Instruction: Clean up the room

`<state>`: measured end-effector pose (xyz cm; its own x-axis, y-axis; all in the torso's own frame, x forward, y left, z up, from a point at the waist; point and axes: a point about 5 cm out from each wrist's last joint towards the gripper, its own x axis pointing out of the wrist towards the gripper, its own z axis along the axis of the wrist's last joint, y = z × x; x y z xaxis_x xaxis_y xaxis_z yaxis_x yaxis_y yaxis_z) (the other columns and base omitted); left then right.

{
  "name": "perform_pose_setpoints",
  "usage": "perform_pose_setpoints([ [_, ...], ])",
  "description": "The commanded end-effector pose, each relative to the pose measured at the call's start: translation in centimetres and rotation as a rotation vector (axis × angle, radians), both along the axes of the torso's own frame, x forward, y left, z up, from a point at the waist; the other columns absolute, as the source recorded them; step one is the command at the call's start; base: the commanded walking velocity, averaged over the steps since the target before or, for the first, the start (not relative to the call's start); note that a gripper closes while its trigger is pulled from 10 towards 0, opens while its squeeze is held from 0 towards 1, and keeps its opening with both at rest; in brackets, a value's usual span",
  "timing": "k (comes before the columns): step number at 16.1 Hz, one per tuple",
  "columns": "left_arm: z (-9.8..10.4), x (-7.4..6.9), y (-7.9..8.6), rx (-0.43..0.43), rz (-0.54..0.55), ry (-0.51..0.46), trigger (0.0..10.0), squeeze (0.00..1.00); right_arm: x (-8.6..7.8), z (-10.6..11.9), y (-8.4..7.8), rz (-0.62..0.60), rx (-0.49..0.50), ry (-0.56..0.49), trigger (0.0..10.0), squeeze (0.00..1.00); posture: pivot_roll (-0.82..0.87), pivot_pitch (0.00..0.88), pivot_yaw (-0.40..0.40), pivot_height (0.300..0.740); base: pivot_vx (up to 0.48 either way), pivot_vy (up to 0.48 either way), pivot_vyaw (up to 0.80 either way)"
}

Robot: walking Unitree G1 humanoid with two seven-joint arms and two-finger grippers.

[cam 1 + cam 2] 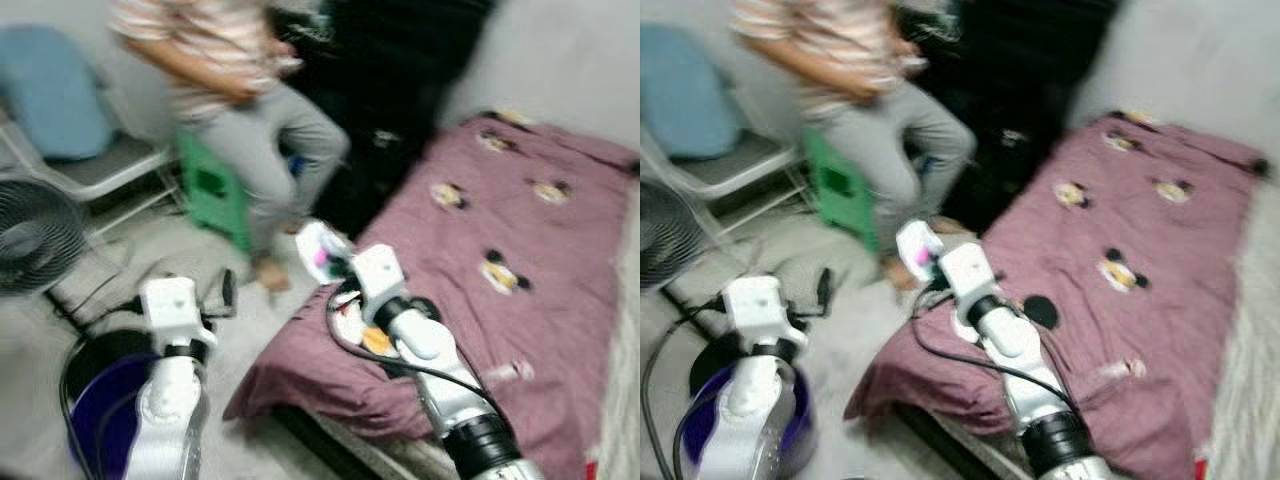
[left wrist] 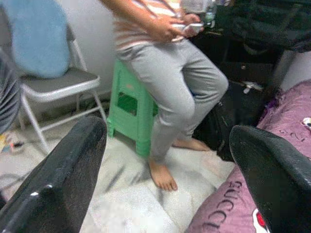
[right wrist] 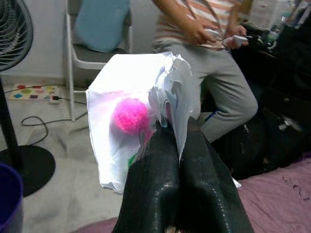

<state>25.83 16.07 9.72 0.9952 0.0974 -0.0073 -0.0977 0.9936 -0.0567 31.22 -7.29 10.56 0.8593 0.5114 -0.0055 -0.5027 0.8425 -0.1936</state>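
Observation:
My right gripper [image 3: 177, 133] is shut on a white crumpled bag [image 3: 131, 87] with a pink fluffy ball [image 3: 130, 115] showing on it. In the left eye view that bag [image 1: 320, 250] hangs at the left edge of the bed, just beyond the right gripper [image 1: 338, 265]. My left gripper [image 2: 170, 184] is open with nothing between its fingers [image 2: 63, 179], held over the floor left of the bed. A dark blue bin [image 1: 95, 405] stands on the floor under my left arm.
A bed with a maroon sheet [image 1: 520, 200] runs along the right; an orange and white cartoon face is printed near its corner. A person [image 1: 250, 120] sits on a green stool [image 1: 215, 190] ahead. A fan [image 1: 35, 240], a folding chair [image 1: 100, 165] and black bags [image 1: 390, 90] stand around.

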Motion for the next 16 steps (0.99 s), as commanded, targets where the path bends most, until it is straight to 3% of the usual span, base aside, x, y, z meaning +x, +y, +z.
perform_pose_setpoints([
  [1, 0.12, -0.08, 0.44, 0.022, 0.012, 0.006, 10.0, 0.00, -0.10, 0.41, 0.47, 0.016, 0.012, -0.015, 10.0, 0.00, 0.05, 0.000, -0.066, 0.740, 0.000, 0.000, 0.80],
  [12, 0.43, 0.08, 0.47, 0.040, -0.003, 0.001, 10.0, 0.00, -0.06, 0.35, 0.69, 0.022, 0.010, -0.015, 10.0, 0.00, 0.07, 0.000, -0.062, 0.740, 0.000, 0.000, 0.80],
  [16, 0.35, 0.09, 0.28, 0.004, -0.002, 0.008, 10.0, 0.00, 0.07, 0.36, 0.68, 0.016, 0.015, -0.015, 10.0, 0.00, 0.06, 0.000, -0.060, 0.740, 0.000, 0.000, 0.60],
])
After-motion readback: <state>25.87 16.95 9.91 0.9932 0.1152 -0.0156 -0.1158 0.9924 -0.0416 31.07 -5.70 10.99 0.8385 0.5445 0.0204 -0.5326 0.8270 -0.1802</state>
